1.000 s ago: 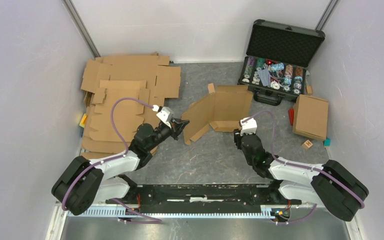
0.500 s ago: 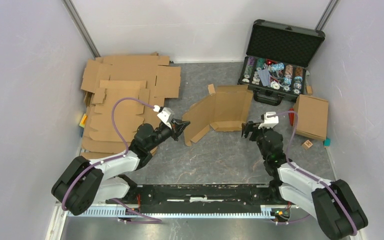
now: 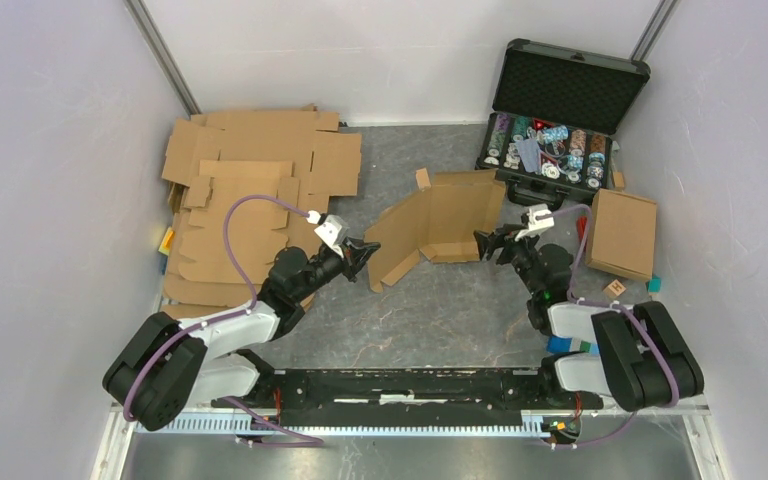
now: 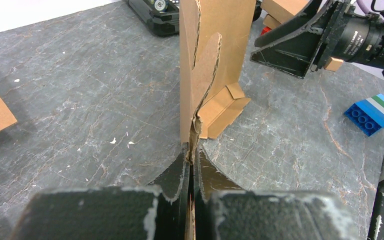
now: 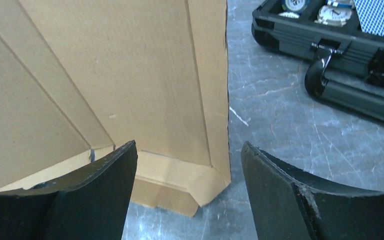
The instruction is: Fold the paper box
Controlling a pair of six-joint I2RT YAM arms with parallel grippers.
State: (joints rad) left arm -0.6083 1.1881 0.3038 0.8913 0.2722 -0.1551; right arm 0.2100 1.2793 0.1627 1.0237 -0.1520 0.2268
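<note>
Top external view: plain brown corrugated paper box point(image 3: 440, 225), half folded, resting on the grey table point(image 3: 430, 310) between the two grippers. Broad middle panel tilted up off the surface, left side panel angled down toward the left gripper point(image 3: 365, 250), small tab sticking up at the far left corner. Pinched at the tip of that left panel, jaws pressed tight together on the thin cardboard edge. From the left wrist: panel standing upright and edge-on straight ahead of the fingers, a rounded tab cut into it, a narrow flap with a slanted corner lying folded at its foot. Right gripper point(image 3: 490, 243) spread wide and gripping nothing, aimed at the box's right near corner; from the right wrist, that corner sits between and just ahead of the fingertips, with creased fold lines running across the panel. Cannot tell whether the left finger touches the cardboard. Beyond and to the right of the right gripper: open black case point(image 3: 560, 110) and a closed cardboard box point(image 3: 622, 232). Left of the left gripper: stack of flat cardboard sheets point(image 3: 250, 190).
</note>
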